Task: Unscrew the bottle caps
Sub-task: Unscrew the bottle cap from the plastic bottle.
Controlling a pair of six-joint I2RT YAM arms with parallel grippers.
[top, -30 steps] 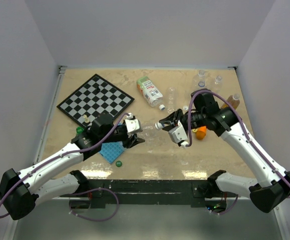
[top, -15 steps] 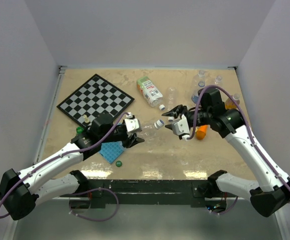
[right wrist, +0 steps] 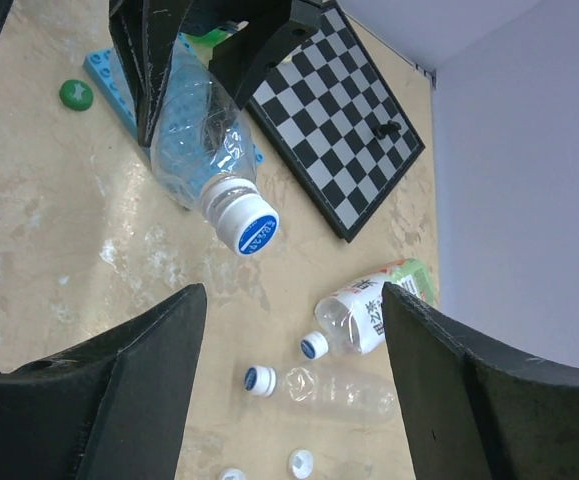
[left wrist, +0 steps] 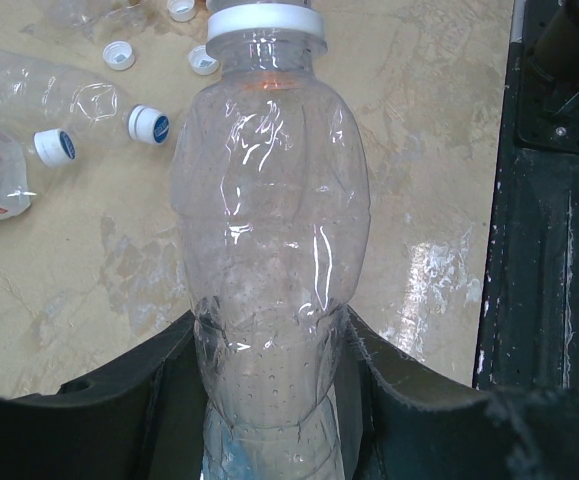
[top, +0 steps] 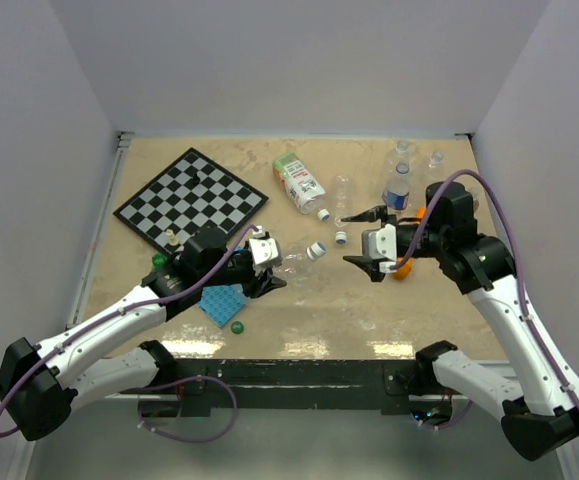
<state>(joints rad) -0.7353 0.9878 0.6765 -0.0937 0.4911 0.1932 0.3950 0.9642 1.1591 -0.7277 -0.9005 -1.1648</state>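
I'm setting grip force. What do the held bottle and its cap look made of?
Held bottle: thin clear plastic, glossy; the table shows through and its wall is creased and dented. Its cap: opaque white plastic with a blue top, probably stiffer.

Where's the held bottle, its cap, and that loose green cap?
held bottle point(right wrist: 194, 150), right wrist view, on its crumpled clear body.
bottle's cap point(right wrist: 253, 229), right wrist view, on its blue top.
loose green cap point(right wrist: 74, 93), right wrist view, on its centre.
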